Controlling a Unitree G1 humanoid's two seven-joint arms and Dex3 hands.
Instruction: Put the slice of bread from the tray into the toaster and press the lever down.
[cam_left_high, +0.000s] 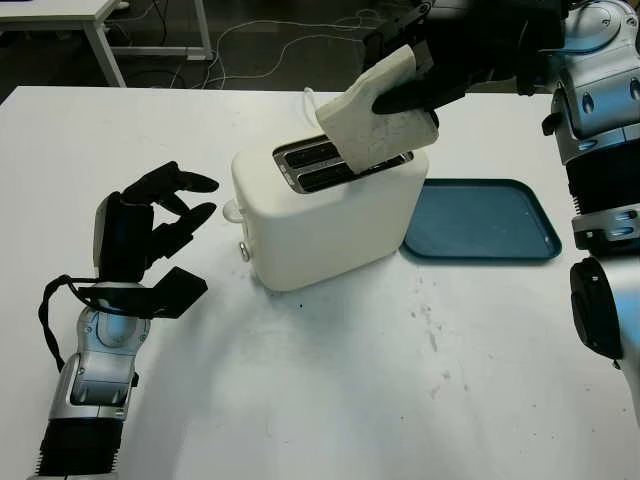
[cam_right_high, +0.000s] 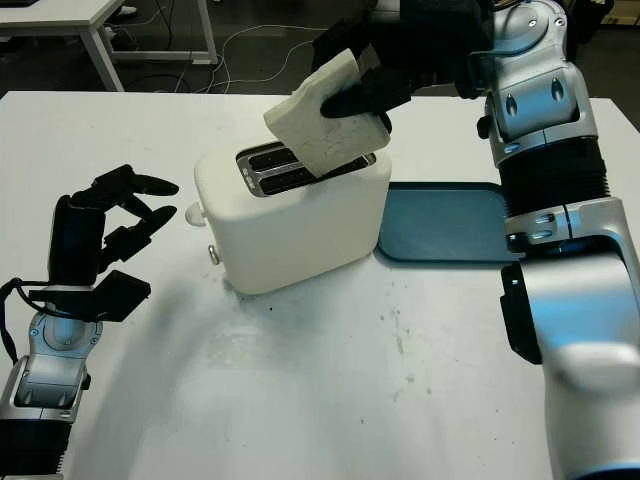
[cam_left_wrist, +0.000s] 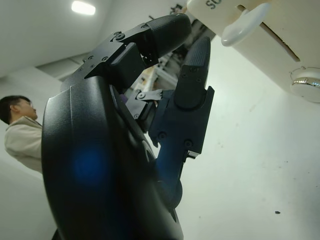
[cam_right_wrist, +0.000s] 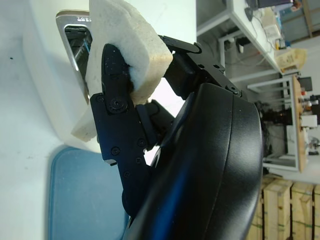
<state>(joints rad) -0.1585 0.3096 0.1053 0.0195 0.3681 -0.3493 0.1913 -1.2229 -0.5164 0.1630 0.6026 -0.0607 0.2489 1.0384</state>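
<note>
Left eye view: the pale, rough-surfaced slice of bread is gripped by the right hand above the far-right end of the boxy, smooth white plastic toaster. The slice is tilted, its lower corner dipping into the nearer of the two dark slots, its upper edge leaning to the right and away. The slot's long axis runs left-near to right-far; the slice is not yet square with it, so it is judged that rotation upright is needed before lowering. The flat blue plastic tray lies to the right of the toaster, touching or just beside it, with nothing on it. The left hand is held open above the white surface, left of the toaster and apart from it.

Right eye view: same layout. The small white lever knob is seen on the toaster's left end face, with the left hand nearer to it than the right.

Left wrist view: the lever knob and a round metallic button are seen just beyond the black fingers; nothing is held. A person is seen far behind.

Right wrist view: the spongy slice is clamped between black fingers, its edge over the metal-rimmed slot.
</note>
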